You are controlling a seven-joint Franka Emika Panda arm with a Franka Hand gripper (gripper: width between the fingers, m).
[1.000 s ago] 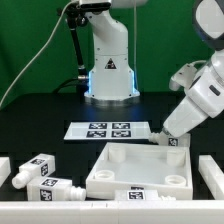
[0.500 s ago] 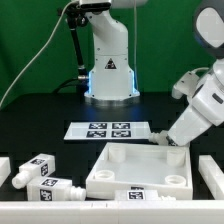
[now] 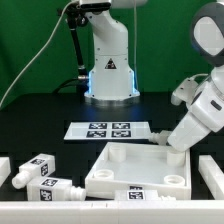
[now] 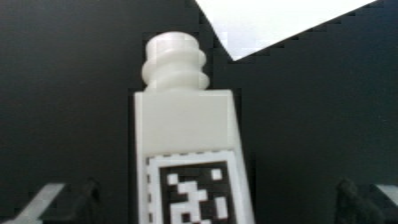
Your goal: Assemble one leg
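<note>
In the wrist view a white leg [image 4: 185, 140] with a black-and-white tag stands between my fingers, its narrow screw end pointing away from the camera. My gripper [image 4: 214, 205] is open, and dark gaps show between the leg and each finger. In the exterior view my gripper [image 3: 170, 140] is down at the far right corner of the white tabletop [image 3: 140, 172]. Only a small white tip [image 3: 157, 139] shows at the fingers there; the rest of that leg is hidden. Two more legs [image 3: 38, 170] lie at the exterior view's left.
The marker board [image 3: 110, 129] lies behind the tabletop, in front of the robot base [image 3: 108, 70]. White parts sit at the exterior view's left edge [image 3: 4, 166] and right edge [image 3: 210, 170]. A corner of the marker board shows in the wrist view.
The arm has come down a little, with the gripper still low at the tabletop's far right corner. The legs at the left have not moved.
</note>
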